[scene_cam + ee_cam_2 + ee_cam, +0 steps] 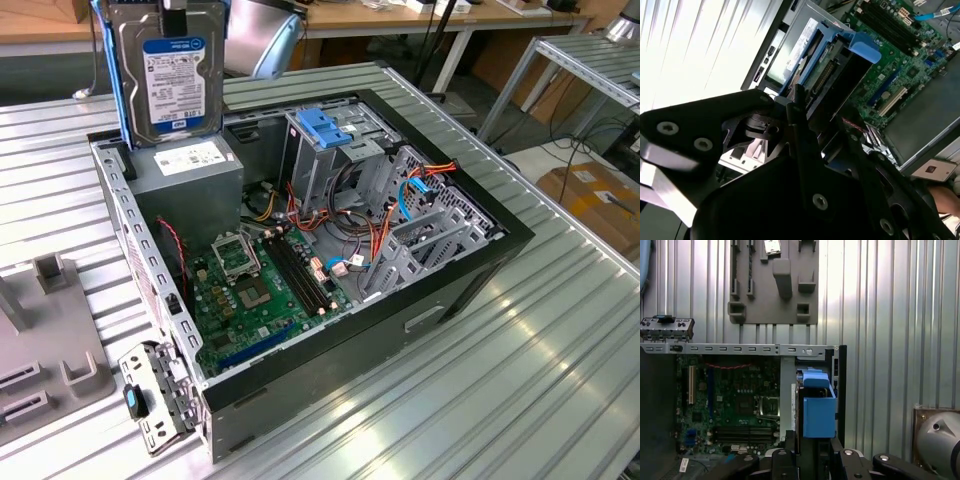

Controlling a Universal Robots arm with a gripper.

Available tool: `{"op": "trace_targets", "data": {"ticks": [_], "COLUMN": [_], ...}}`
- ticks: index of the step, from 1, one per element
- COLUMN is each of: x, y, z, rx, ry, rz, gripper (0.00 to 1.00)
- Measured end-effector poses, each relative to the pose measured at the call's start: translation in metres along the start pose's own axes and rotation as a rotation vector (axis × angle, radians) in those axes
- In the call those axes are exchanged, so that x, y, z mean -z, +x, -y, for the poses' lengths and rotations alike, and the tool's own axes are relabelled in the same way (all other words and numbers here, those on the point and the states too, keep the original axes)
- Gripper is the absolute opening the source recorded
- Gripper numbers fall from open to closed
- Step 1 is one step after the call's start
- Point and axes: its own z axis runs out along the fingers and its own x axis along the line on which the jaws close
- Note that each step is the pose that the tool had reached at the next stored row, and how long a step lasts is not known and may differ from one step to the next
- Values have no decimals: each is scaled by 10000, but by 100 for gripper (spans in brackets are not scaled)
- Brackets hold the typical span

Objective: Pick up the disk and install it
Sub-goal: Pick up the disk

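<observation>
The black hand (822,117) is clamped narrowly on the disk (170,75), a flat rectangular silver-metal hard drive with a white-and-blue label and blue plastic rails along its edges. In the second wrist view its dark fingers (801,125) press on either side of the drive, which shows edge-on with its connector row facing the camera. In the exterior view the disk hangs upright, label toward the camera, its top edge at the frame's upper border. It stands over the grey power-supply box with a white sticker (190,175), in the far corner of the open black computer case (470,270). Whether its lower edge touches that box cannot be told. The case lies on its side with a green motherboard (255,295) exposed on its floor. A small blue ridged plastic latch (325,127) sits on top of the metal drive cage, toward the exterior view's right of the disk. The case rests on a ribbed silver metal desk (500,380), and a grey slotted fixture plate (40,350) lies on the desk at the exterior view's left.
</observation>
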Motion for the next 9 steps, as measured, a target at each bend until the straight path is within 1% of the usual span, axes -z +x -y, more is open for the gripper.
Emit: {"op": "trace_targets", "data": {"ticks": [1, 2, 3, 4, 5, 7, 8, 9], "x": [0, 0, 0, 0, -1, 0, -1, 0], "y": [1, 2, 5, 5, 6, 7, 9, 9], "z": [73, 188, 365, 418, 507, 597, 669, 710], "rx": [-1, -1, 0, -1, 0, -1, -1, -1], "ry": [0, 0, 0, -1, 0, -1, 0, -1], "rz": [0, 0, 0, 0, 0, 0, 0, 0], "gripper": [35, 35, 35, 35, 35, 35, 35, 35]}}
